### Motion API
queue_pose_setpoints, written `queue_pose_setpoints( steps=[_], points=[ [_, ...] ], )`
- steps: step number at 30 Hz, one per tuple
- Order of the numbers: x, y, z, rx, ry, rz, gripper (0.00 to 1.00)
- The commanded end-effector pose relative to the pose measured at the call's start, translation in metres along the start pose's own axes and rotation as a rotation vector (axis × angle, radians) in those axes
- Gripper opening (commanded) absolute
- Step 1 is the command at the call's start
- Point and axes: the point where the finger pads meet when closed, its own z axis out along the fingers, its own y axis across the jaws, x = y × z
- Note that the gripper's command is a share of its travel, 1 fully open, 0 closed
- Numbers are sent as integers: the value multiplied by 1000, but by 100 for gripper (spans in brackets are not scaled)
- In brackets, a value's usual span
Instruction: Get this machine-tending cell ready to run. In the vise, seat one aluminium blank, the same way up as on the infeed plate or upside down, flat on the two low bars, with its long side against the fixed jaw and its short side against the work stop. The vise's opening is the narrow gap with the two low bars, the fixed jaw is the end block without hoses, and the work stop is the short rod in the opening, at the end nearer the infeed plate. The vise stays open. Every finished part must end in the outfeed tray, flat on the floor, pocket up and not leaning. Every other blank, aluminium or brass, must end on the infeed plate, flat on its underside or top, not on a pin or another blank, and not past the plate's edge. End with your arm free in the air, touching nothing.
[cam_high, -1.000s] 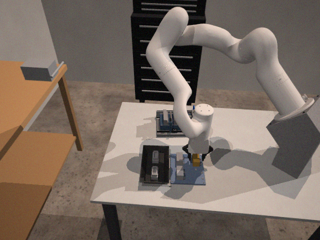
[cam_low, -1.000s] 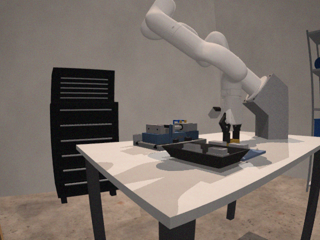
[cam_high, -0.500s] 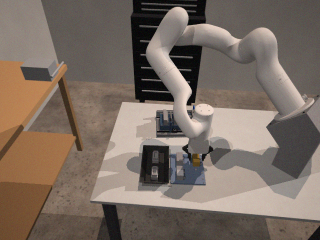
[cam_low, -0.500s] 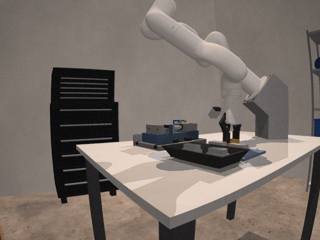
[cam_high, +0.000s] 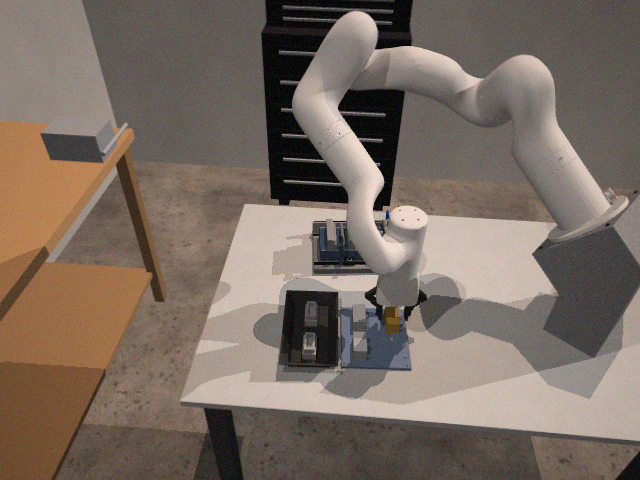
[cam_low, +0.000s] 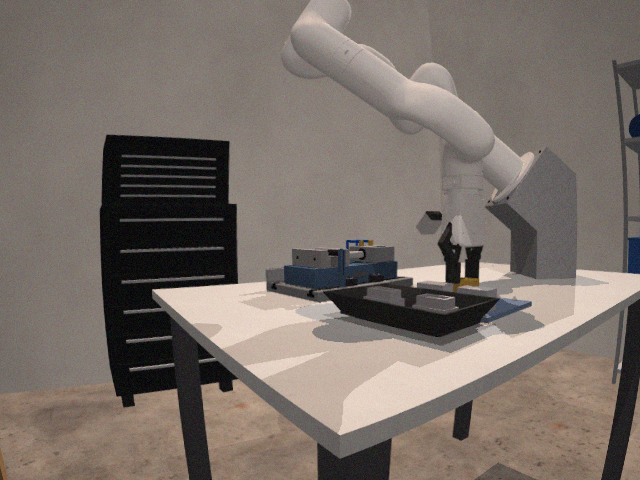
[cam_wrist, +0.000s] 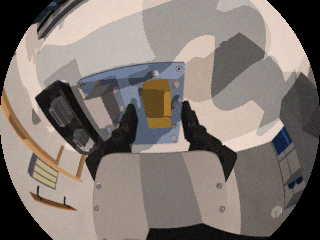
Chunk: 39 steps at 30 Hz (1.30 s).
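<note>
A brass blank (cam_high: 392, 318) lies flat on the blue infeed plate (cam_high: 375, 338) near its far right corner; it also shows in the wrist view (cam_wrist: 158, 103). My gripper (cam_wrist: 158, 110) is open, its fingers standing either side of the brass blank with gaps, just above the plate (cam_wrist: 136, 96); it shows in the exterior view too (cam_low: 461, 258). Two aluminium blanks (cam_high: 360, 316) (cam_high: 360, 345) lie on the plate's left half. Two finished parts (cam_high: 311, 313) (cam_high: 309, 346) lie in the black outfeed tray (cam_high: 309, 328). The blue vise (cam_high: 338, 246) stands behind, partly hidden by my arm.
A black tool cabinet (cam_high: 336, 98) stands behind the table. My grey arm pedestal (cam_high: 594, 279) is at the table's right edge. A wooden bench (cam_high: 51, 217) with a grey box (cam_high: 80, 138) is to the left.
</note>
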Motion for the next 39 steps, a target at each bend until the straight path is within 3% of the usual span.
queue_pose_setpoints(
  steps=[1,6,20,22,31,39],
  points=[
    [0,0,-9,1,-1,0,69],
    [0,0,-22,1,-1,0,69],
    [0,0,-104,1,-1,0,69],
    [0,0,-104,1,-1,0,69],
    [0,0,-138,1,-1,0,69],
    [0,0,-145,1,-1,0,69]
  ],
)
